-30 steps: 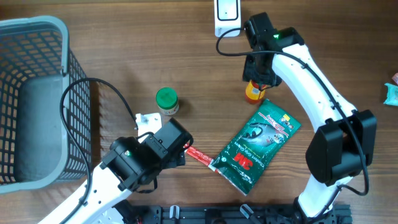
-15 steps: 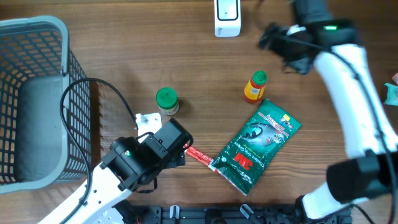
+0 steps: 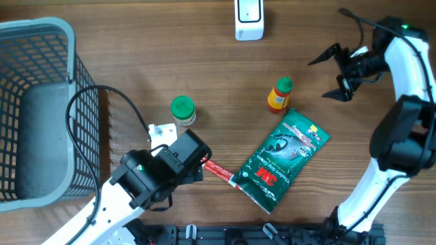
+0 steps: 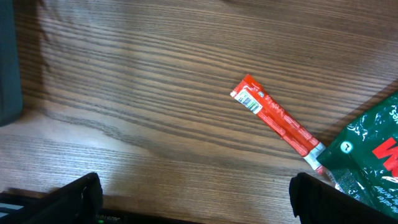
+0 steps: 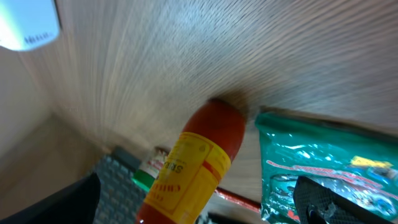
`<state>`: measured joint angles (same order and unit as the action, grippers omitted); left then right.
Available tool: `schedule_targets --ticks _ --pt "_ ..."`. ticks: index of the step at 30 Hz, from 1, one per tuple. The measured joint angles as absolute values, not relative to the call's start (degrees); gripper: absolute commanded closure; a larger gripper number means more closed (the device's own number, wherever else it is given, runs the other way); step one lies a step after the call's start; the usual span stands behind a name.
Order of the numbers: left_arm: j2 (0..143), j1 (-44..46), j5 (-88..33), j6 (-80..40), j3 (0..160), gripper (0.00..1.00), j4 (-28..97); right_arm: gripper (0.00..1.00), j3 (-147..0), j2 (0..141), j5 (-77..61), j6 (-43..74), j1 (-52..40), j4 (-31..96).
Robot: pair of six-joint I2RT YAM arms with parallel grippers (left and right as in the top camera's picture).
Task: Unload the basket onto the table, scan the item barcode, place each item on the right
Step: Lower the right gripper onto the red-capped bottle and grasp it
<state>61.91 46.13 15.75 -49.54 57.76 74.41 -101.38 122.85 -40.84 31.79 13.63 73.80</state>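
From overhead, finds the sauce bottle (image 3: pixel 278 96) upright on the table (image 3: pixel 170 54) just beside the green pouch (image 3: pixel 283 160), the right tool (image 3: pixel 329 77) spread open and empty well to its right. From the left wrist, catches the left tool (image 4: pixel 196 190) wide open above a red sachet (image 4: pixel 277 122). From the right wrist, frames the sauce bottle with the green pouch at its side.

Red stick packet (image 4: pixel 277 118) lying on the wooden tabletop (image 4: pixel 137 81), seen from the left gripper (image 4: pixel 196 199).

The packet lies diagonally, its barcode (image 4: pixel 250 99) face up at the upper-left end. Its lower-right end meets the corner of a green pouch (image 4: pixel 367 155). The gripper's dark fingers (image 4: pixel 74 198) stand wide apart at the bottom corners, with nothing between them.
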Motion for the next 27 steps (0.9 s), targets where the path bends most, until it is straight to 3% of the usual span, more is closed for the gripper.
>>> schedule_targets --ticks 10,27 --pt "61.91 46.13 15.75 -49.54 57.76 0.00 74.41 0.00 -96.44 123.57 -43.27 33.43 13.04 76.64" --pt "61.91 46.13 15.75 -49.54 57.76 0.00 74.41 0.01 -94.96 131.50 -50.63 36.05 2.46 71.68"
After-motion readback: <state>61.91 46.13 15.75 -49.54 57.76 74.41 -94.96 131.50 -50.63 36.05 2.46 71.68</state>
